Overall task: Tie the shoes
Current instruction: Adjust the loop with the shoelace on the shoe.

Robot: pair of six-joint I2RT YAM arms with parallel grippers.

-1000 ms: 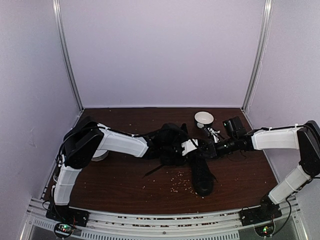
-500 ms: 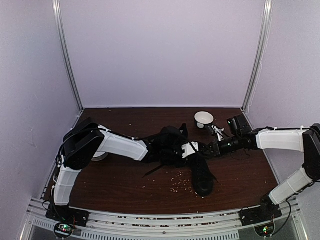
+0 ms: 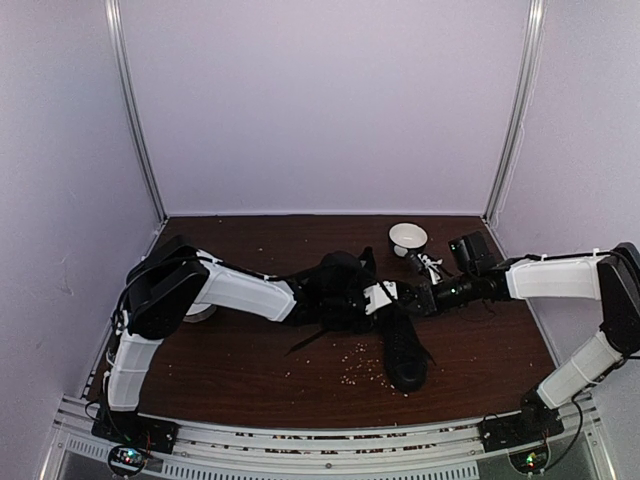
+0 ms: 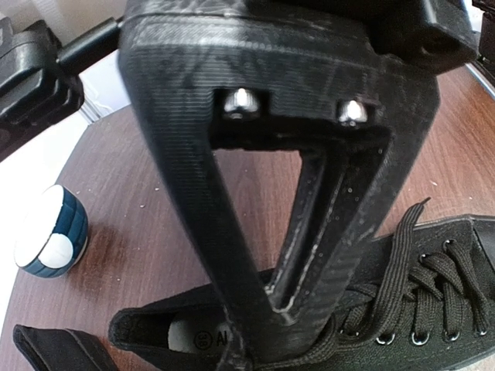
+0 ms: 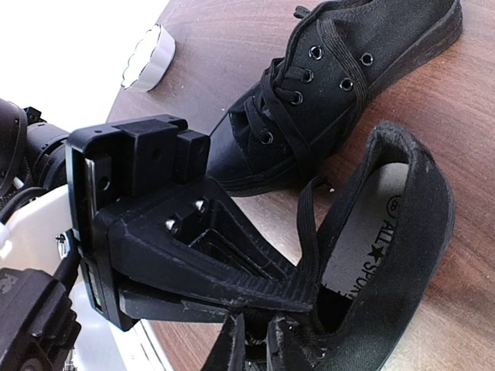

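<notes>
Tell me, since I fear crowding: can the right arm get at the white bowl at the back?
Probably yes: the white bowl stands just beyond the right pincer, and nothing seems to block the short stretch of table between them.

So the front shoe [image 3: 405, 355] lies about in the middle, with the back shoe [image 3: 340, 270] just behind and left of it. A bowl [image 3: 408, 237] sits behind both, off to the right.
</notes>
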